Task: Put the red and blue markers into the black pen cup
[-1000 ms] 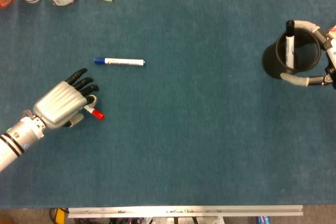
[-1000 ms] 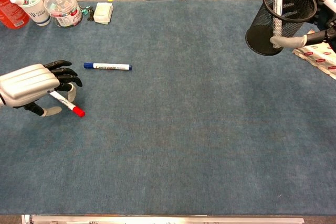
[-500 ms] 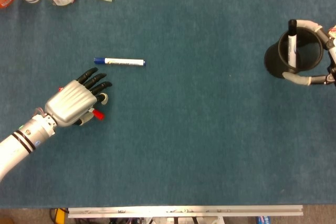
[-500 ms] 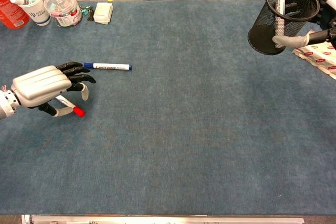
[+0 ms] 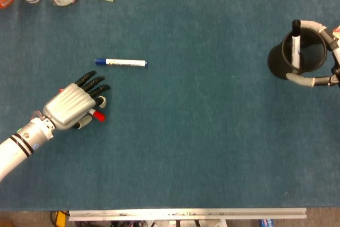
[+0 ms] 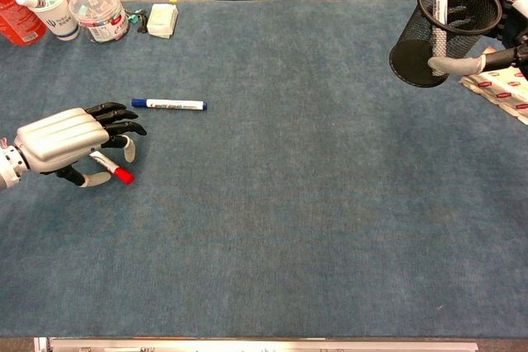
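On the blue table [image 5: 202, 147], left side, the left hand [image 5: 71, 107] lies palm-down over the red marker [image 5: 98, 115]. Only the marker's red cap end with a bit of white barrel, and its other red tip on the far side, stick out past the hand; the rest is hidden under the palm. Dark fingers [image 5: 90, 82] are spread and stretched forward, with the thumb down beside the marker. Cannot tell whether the marker is actually pinched or just covered; in the chest view the red cap sits at table level.

The blue marker [image 5: 120, 62] lies flat on the table just beyond the left hand's fingertips, not touching them, blue cap pointing left, lengthwise across the table.

Far right, the right hand [image 6: 495, 30] holds the black pen cup [image 5: 297, 57], with one pale finger curled around the near side of the rim and another around the far side. The mesh cup is tilted and appears lifted off the table in the chest view. One black-capped white marker [image 5: 295, 43] stands inside it.

Top left corner of the table: a white cup [image 6: 51, 11], a clear tub of small colourful items [image 6: 99, 14], an orange bottle [image 6: 16, 14] and a small pale packet [image 6: 162, 19], all well apart from both hands.
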Controlling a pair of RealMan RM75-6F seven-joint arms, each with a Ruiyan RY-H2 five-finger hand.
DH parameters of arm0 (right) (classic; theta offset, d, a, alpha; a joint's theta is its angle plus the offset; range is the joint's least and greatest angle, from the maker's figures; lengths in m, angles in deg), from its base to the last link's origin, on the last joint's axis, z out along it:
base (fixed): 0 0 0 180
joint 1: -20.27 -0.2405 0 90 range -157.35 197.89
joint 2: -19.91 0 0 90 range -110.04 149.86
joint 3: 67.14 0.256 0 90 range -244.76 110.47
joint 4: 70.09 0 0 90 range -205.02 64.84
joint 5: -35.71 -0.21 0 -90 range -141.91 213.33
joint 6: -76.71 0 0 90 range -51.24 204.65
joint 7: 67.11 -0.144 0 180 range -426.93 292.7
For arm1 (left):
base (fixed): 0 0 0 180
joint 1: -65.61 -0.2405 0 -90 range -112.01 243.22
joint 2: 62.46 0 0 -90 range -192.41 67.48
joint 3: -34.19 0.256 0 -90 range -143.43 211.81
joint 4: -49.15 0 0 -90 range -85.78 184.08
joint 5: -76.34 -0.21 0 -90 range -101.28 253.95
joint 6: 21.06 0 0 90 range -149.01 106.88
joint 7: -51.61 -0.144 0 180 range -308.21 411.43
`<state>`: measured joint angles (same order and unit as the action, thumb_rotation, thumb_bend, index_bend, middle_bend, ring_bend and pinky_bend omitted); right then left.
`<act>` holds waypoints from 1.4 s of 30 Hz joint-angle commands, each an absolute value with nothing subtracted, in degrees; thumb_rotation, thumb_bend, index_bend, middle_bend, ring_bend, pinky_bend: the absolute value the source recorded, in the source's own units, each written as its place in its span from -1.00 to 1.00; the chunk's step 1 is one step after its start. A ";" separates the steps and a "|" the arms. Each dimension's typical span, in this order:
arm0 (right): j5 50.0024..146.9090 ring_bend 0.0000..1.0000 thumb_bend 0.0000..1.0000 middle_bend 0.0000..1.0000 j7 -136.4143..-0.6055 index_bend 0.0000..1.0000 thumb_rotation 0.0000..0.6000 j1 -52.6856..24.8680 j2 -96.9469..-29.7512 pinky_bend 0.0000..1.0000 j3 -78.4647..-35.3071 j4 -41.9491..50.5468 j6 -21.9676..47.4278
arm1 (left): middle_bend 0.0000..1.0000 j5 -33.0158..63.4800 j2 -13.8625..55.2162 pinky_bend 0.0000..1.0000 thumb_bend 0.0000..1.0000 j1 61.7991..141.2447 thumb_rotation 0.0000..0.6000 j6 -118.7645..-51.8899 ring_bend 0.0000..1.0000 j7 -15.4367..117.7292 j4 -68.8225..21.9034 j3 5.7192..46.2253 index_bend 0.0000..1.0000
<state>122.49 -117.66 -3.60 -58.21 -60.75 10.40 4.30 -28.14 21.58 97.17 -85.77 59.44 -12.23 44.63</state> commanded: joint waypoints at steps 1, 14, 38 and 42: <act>122.42 -0.33 0.03 -0.15 -117.64 -0.08 1.00 -3.56 -58.21 -0.27 -60.68 10.40 4.27 | -0.69 -28.01 21.94 -0.93 -0.39 97.22 1.00 -85.76 -0.88 59.74 -11.83 44.82 -0.23; 122.29 -0.33 0.03 -0.15 -117.54 -0.07 1.00 -3.47 -58.35 -0.27 -60.45 10.46 4.29 | -0.69 -27.83 22.68 -0.93 -0.39 97.77 1.00 -85.97 -0.89 61.01 -10.52 45.67 -0.10; 122.06 -0.33 0.03 -0.14 -117.71 -0.06 1.00 -2.84 -58.00 -0.27 -60.25 10.60 3.85 | -0.70 -26.93 24.20 -0.93 -0.39 98.66 1.00 -85.17 -0.89 61.48 -9.27 46.12 0.05; 122.11 -0.33 0.03 -0.14 -117.70 -0.06 1.00 -2.75 -58.01 -0.27 -60.28 10.56 3.78 | -0.70 -26.82 24.48 -0.93 -0.39 98.72 1.00 -85.13 -0.89 61.58 -9.05 46.17 0.09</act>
